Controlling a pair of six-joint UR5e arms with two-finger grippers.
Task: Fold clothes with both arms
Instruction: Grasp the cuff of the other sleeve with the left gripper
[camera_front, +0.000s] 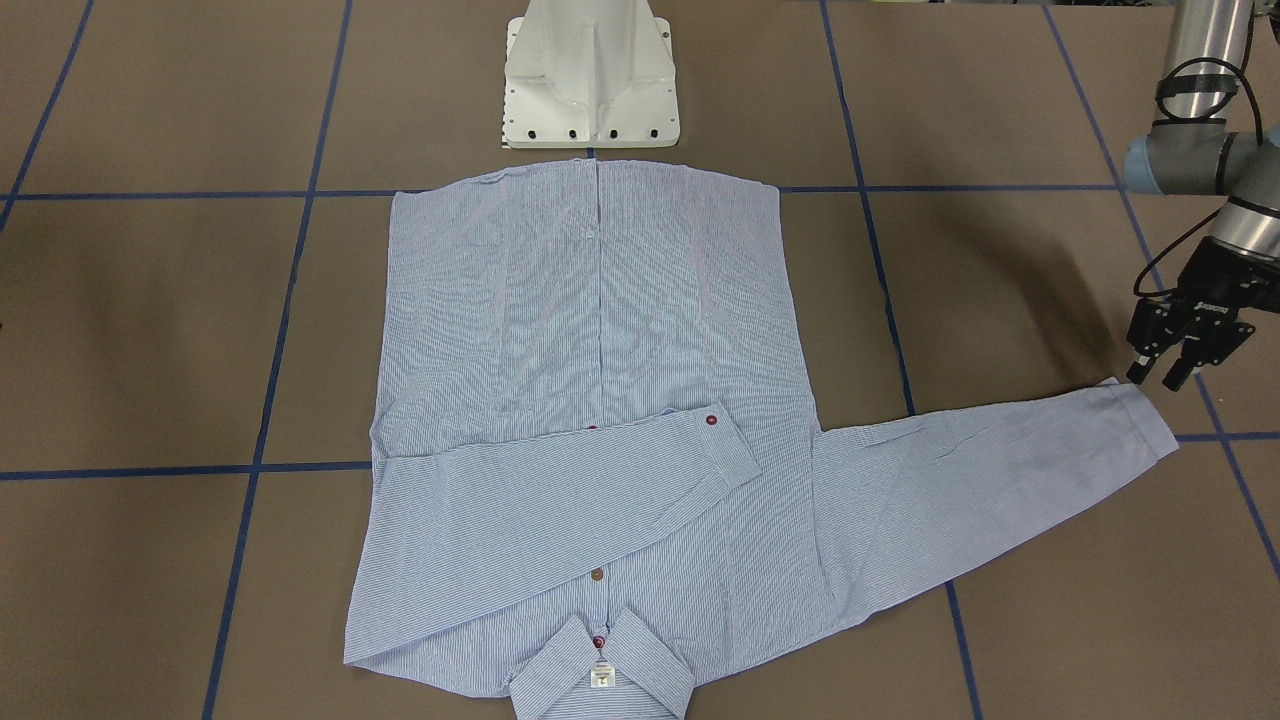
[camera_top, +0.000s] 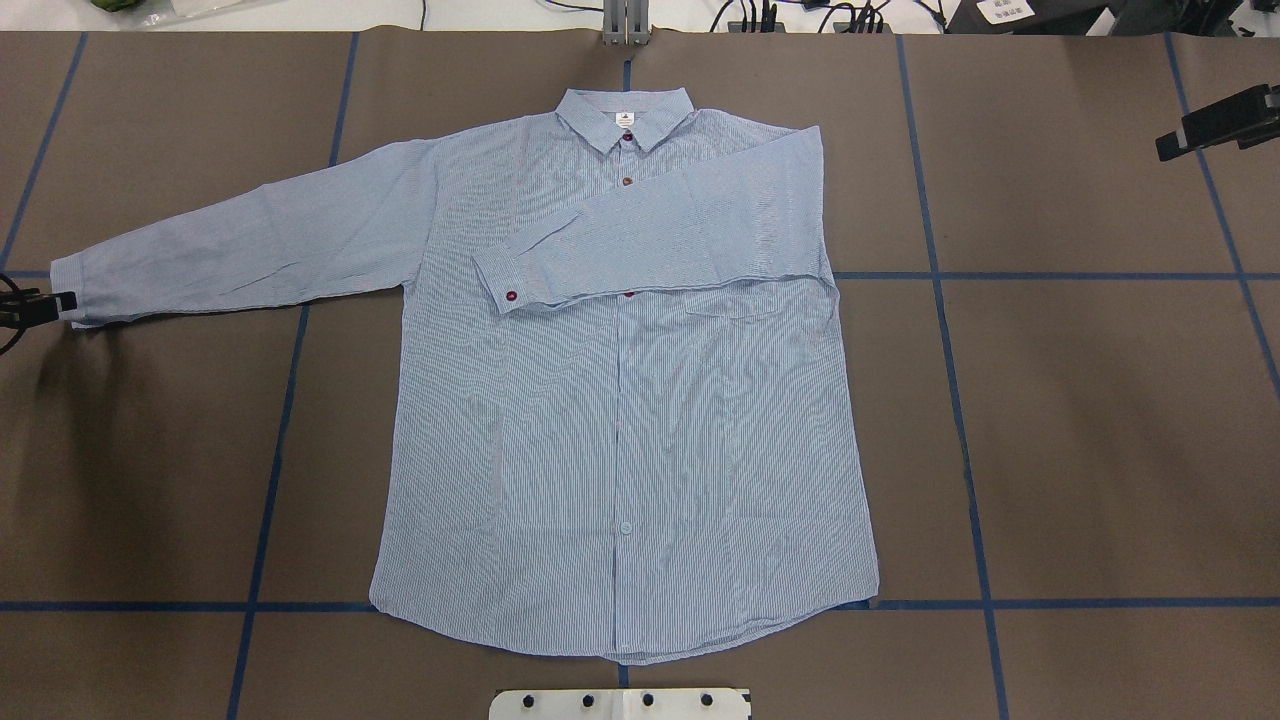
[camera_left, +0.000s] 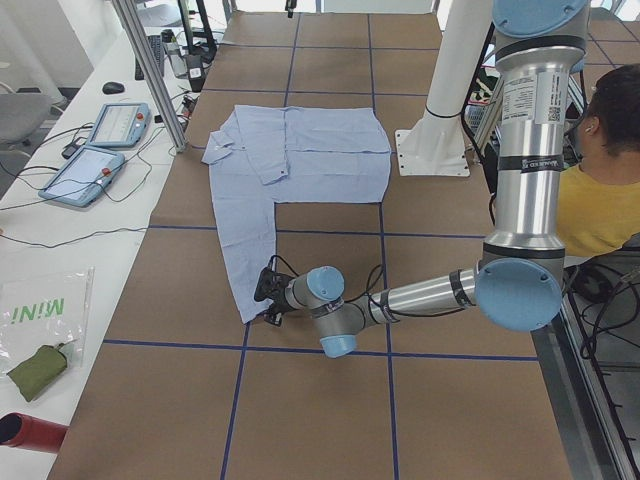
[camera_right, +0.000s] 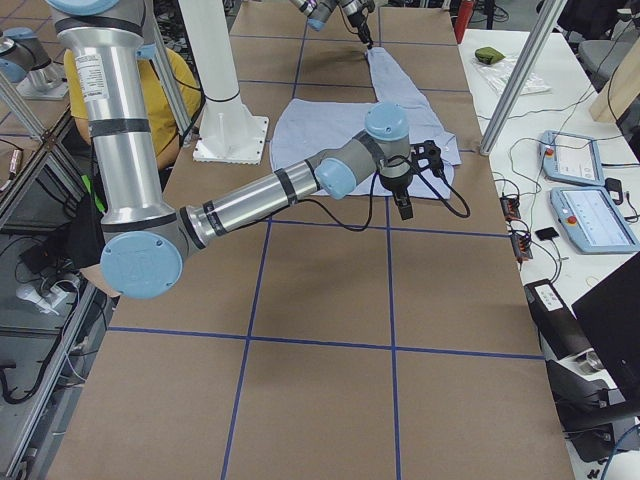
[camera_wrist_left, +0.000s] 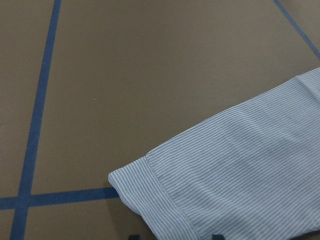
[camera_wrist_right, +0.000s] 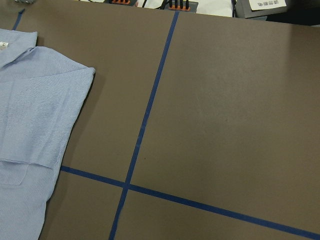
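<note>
Here, a brown table (camera_top: 1100, 420) gridded in blue tape carries the light blue striped shirt (camera_top: 620, 420). It lies flat and front up at the middle, hem toward the white pedestal (camera_front: 590, 90), collar (camera_top: 625, 115) at the far side. The left arm (camera_left: 525, 180) reaches outward from the shoulder, then slopes its forearm down to the end of the outstretched sleeve (camera_top: 240, 245). The right arm (camera_right: 250, 200) reaches forward, wrist bent down over bare table beside the shirt. The other sleeve (camera_top: 680, 250) lies folded across the chest. The left gripper (camera_front: 1158, 378) has its fingers apart at the cuff (camera_wrist_left: 150, 200); the right gripper (camera_right: 404, 208) is wide open.
</note>
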